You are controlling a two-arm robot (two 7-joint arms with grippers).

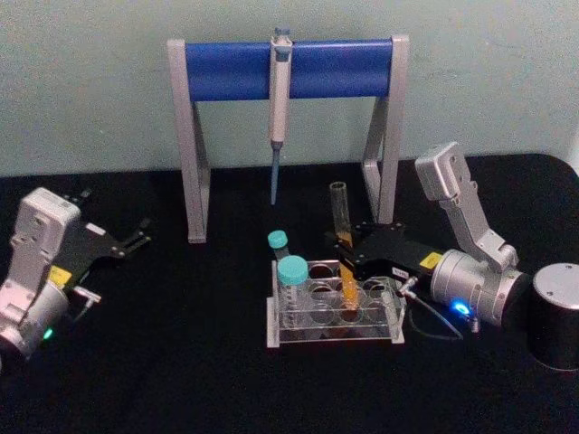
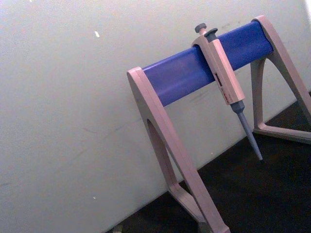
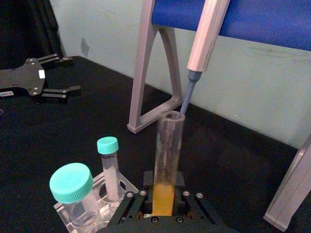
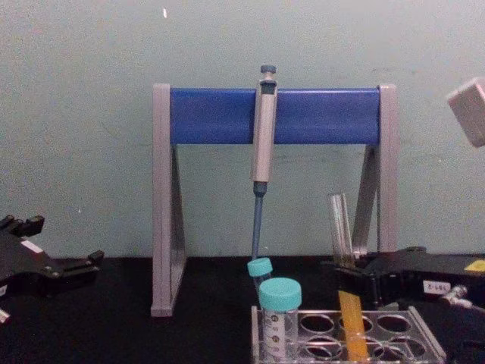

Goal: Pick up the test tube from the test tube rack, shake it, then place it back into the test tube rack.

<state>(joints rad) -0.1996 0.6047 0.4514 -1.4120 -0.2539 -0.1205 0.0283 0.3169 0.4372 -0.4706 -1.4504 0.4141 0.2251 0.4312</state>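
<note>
The test tube [image 1: 342, 217] is long clear glass with orange-yellow liquid [image 1: 349, 287] in its lower part. It leans slightly, with its bottom in a hole of the clear test tube rack [image 1: 391, 336] at the table's centre. My right gripper [image 1: 346, 257] reaches in from the right and is closing on the test tube just above the rack. In the right wrist view the test tube [image 3: 167, 145] rises from between the black jaws. In the chest view the test tube [image 4: 339, 224] and rack [image 4: 424, 345] sit low right. My left gripper [image 1: 140, 237] rests open at the far left.
Two teal-capped tubes [image 1: 291, 271] stand in the rack's left holes. Behind it is a tall grey stand with a blue crossbar [image 1: 289, 68], and a pipette [image 1: 279, 99] hangs from it with its tip above the rack's back. A dark cylinder [image 1: 554, 316] stands at the far right.
</note>
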